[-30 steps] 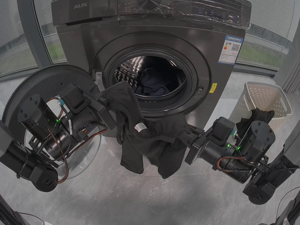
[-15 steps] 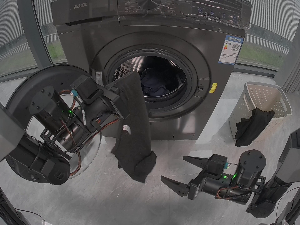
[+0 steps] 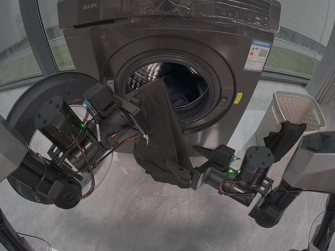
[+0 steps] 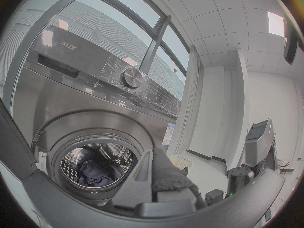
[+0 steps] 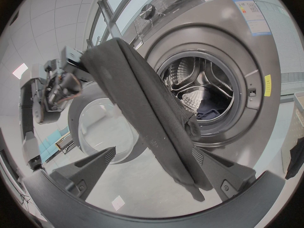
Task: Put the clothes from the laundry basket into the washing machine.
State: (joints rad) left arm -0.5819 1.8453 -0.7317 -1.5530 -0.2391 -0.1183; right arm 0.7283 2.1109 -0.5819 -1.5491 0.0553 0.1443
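Note:
A dark garment (image 3: 158, 129) hangs from my left gripper (image 3: 139, 96), which is shut on its top edge just outside the washing machine's (image 3: 167, 28) round opening, at the opening's left rim. The same cloth (image 4: 167, 174) is pinched between the fingers in the left wrist view. My right gripper (image 3: 179, 154) stands open low in front of the machine, and the garment's lower part (image 5: 152, 117) hangs between its spread fingers. Dark blue clothes (image 3: 179, 100) lie inside the drum. At the right, another dark garment (image 3: 284, 136) drapes over the laundry basket's rim (image 3: 300, 96).
The washer door (image 3: 52, 88) is swung wide open at the left, behind my left arm. The white perforated basket stands on the floor to the right of the machine. Bare grey floor (image 3: 139, 213) lies in front.
My right gripper let go of the garment, dropped low and open, then came back to the hanging cloth. My left gripper kept holding the garment at the rim of the drum opening.

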